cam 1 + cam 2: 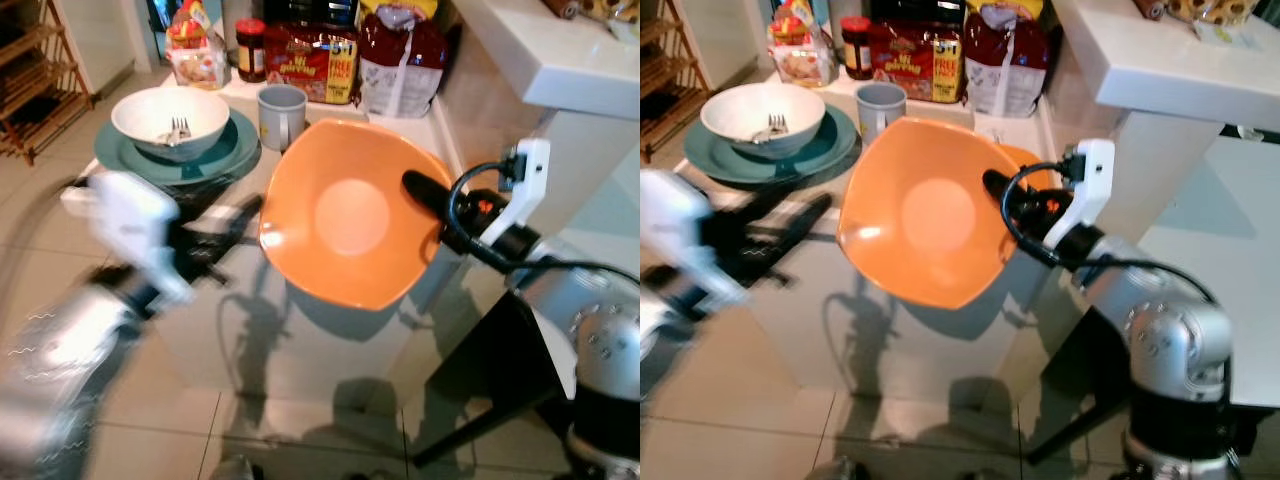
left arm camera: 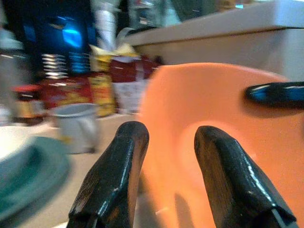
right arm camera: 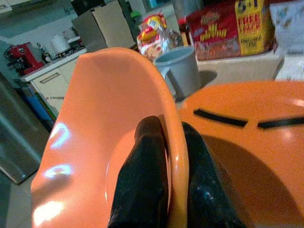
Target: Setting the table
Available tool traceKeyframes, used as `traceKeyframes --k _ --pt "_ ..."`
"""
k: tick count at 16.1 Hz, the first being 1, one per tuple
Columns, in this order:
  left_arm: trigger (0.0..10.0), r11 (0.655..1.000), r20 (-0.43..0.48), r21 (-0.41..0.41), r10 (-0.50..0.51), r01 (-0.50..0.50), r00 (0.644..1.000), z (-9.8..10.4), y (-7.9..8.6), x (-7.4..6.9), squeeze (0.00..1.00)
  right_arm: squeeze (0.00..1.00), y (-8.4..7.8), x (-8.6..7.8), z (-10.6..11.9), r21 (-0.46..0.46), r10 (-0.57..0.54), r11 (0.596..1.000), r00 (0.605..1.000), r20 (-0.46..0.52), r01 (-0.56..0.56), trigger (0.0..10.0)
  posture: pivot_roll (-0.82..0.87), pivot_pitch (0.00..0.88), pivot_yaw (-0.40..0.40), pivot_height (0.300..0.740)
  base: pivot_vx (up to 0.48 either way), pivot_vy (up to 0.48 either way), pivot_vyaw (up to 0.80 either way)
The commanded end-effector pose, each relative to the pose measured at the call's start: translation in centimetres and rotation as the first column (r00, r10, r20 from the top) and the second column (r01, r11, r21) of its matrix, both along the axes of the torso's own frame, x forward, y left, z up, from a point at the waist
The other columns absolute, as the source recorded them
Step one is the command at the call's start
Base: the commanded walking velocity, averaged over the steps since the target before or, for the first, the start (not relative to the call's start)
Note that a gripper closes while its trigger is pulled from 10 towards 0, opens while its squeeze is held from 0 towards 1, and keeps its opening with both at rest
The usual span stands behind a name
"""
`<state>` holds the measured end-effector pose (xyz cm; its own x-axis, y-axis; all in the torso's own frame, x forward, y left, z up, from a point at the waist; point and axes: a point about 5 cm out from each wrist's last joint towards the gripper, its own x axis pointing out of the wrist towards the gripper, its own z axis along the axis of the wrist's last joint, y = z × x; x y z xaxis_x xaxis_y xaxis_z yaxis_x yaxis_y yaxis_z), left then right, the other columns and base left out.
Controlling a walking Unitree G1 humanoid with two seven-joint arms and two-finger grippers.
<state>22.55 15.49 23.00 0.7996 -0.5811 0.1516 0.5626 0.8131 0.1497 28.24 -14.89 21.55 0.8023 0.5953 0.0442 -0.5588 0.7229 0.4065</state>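
From the left eye I see my right gripper (image 1: 425, 200) holding a big, smooth, shiny orange plastic bowl (image 1: 345, 215) by its rim. The bowl is tipped on its side, up in the air, at the near edge of the white table (image 1: 440, 125). Behind it sit a white round bowl (image 1: 170, 120) with a metal fork (image 1: 178, 130) inside, on a flat teal plate (image 1: 215, 155), and a plain grey mug (image 1: 282, 115). I think I am in the middle of bringing the orange bowl to its place. Next I need to turn it flat and set it down softly.

From the right eye I see a flat orange plate (image 1: 1030, 165) peeking out just behind the bowl. That looks like the spot for it.

My left wrist camera shows the left gripper (image 2: 166, 147) with its two black fingers spread apart, holding nothing, near the orange bowl. This view is blurry, so I am not sure if it touches.

My right wrist camera shows both black fingers (image 3: 147, 171) pressed together on the thin rim, one inside and one outside. The rim is slick, so it may slip.
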Motion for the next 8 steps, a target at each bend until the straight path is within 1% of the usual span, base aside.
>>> traceKeyframes --k 1,3,4,6,7,8 --pt "10.0 1.0 -0.003 0.017 -0.005 0.005 1.0 -0.2 -0.3 0.3 0.0 0.0 -0.2 -0.3 0.7 -0.001 -0.02 1.0 0.999 0.042 0.02 10.0 0.02 0.063 -0.059 0.74 -0.431 0.0 0.0" --pt "10.0 1.0 -0.01 0.025 -0.012 0.012 1.0 -0.3 -0.3 0.2 0.0 0.0 -0.3 -0.5 0.4 -0.001 -0.021 1.0 0.999 0.041 0.021 10.0 0.03 0.067 -0.06 0.74 -0.48 0.0 0.0" --pt "10.0 0.999 -0.006 0.038 0.012 -0.012 1.0 -0.3 0.0 0.2 0.0 0.0 -0.5 -0.4 0.2 -0.009 -0.039 0.999 0.998 0.044 0.039 10.0 0.03 0.07 -0.06 0.74 -0.285 0.0 0.0" --pt "10.0 0.999 -0.005 0.039 0.028 -0.028 1.0 -0.3 0.2 0.3 0.0 0.0 -0.5 -0.4 0.2 -0.015 -0.047 0.999 0.998 0.048 0.048 10.0 0.03 0.07 -0.06 0.74 -0.285 0.0 0.0" --pt "10.0 0.99 0.001 0.09 0.113 -0.112 0.994 -1.1 0.6 1.2 0.0 0.0 -0.7 -0.4 0.5 -0.062 -0.112 0.991 0.984 0.136 0.121 10.0 0.01 0.077 -0.061 0.74 0.0 0.0 0.0" --pt "10.0 0.99 0.001 0.09 0.113 -0.112 0.994 -1.1 0.6 1.2 0.0 0.0 -0.7 -0.4 0.5 -0.062 -0.112 0.991 0.984 0.136 0.121 10.0 0.01 0.077 -0.061 0.74 0.0 0.0 0.0"
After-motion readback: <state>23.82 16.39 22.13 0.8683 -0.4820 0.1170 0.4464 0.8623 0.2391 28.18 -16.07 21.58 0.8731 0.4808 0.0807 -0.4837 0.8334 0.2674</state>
